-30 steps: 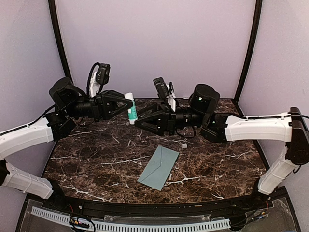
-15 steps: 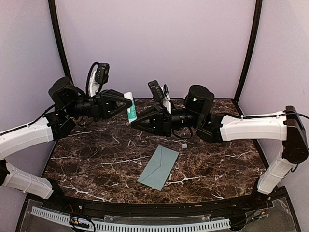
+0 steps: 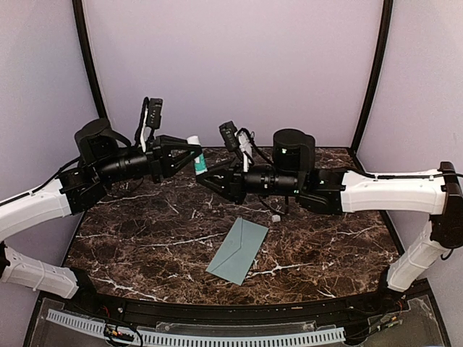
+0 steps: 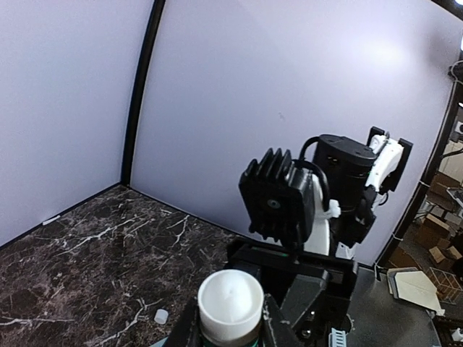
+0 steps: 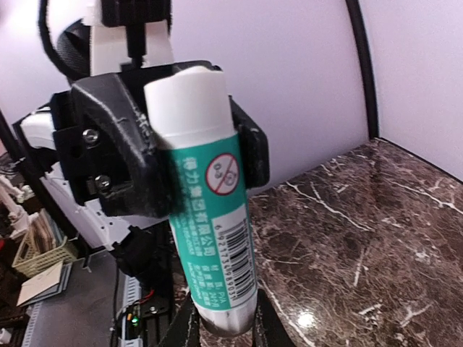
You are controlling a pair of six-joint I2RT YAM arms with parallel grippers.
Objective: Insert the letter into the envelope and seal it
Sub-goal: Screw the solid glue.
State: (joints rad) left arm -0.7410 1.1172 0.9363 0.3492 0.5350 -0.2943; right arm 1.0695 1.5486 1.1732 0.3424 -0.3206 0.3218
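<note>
Pinching a glue stick (image 3: 197, 163) aloft, left fingers (image 3: 181, 150), right fingers (image 3: 217, 178) flanking its base, grip unclear, envelope (image 3: 238, 251) lying below

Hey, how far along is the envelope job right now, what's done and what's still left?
Done, maybe: no loose letter shows, so it could be inside the envelope, which lies flat; I can't confirm that. In hand: the left pincer grips the glue stick in the air, and the right pincer flanks its base, though whether it is clamped is unclear. Left: probably gluing the flap and sealing it.
</note>
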